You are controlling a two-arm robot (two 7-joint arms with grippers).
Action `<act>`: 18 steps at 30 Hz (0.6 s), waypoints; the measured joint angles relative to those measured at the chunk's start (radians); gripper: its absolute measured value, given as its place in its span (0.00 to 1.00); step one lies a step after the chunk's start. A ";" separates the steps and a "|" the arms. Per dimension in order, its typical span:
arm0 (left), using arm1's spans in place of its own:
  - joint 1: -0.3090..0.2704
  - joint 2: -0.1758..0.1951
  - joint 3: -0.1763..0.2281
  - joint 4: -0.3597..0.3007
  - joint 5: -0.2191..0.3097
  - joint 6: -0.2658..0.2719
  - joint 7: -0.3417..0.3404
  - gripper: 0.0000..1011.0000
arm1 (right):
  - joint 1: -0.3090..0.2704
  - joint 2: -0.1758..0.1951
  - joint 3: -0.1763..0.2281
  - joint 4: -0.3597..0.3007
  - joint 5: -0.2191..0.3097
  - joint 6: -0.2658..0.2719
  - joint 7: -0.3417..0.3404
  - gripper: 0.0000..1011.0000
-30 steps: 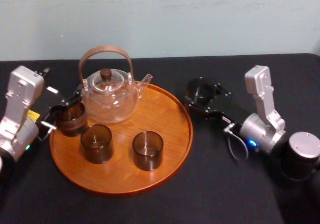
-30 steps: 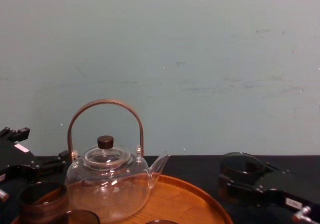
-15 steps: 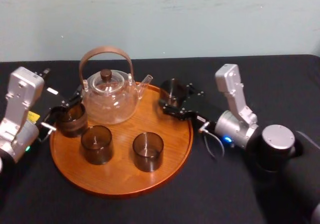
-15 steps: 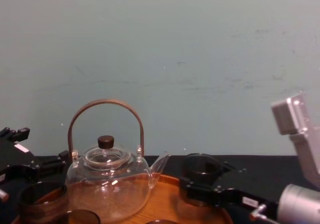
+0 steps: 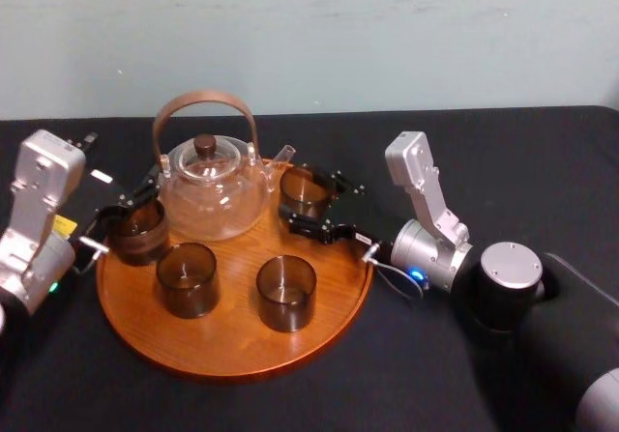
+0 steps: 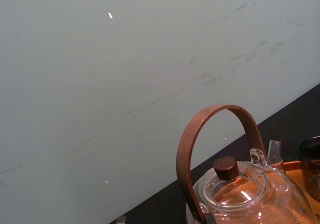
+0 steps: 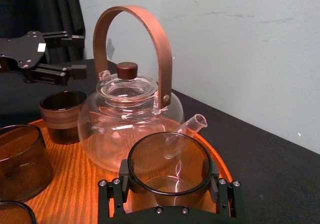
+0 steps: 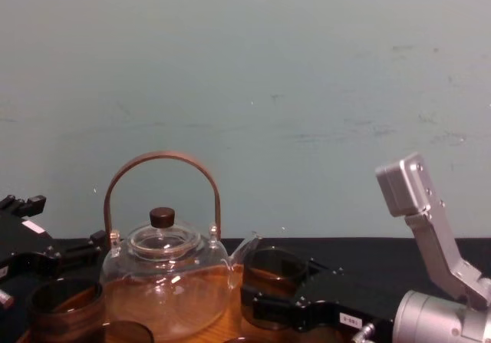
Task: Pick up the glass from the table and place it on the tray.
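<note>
The right pincer (image 5: 309, 201), pinching the glass (image 5: 301, 187), is arriving off the worktop (image 5: 464, 152) over the tray (image 5: 232, 347), beside the teapot (image 5: 213, 188) spout. Only lowering is remaining; the left pincer (image 5: 131, 201) is idling, spread.

Head view looks down on the tray (image 5: 232, 343); chest view (lower, side-on) shares its teapot (image 8: 165, 285).
</note>
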 joint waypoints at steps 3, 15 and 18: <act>0.000 0.000 0.000 0.000 0.000 0.000 0.000 0.99 | -0.005 0.001 -0.002 -0.009 -0.001 0.004 0.001 0.90; 0.000 0.000 0.000 0.000 0.000 0.000 0.000 0.99 | -0.040 0.020 -0.013 -0.070 -0.003 0.038 -0.008 0.90; 0.000 0.000 0.000 0.000 0.000 0.000 0.000 0.99 | -0.041 0.022 -0.021 -0.077 -0.012 0.046 -0.018 0.90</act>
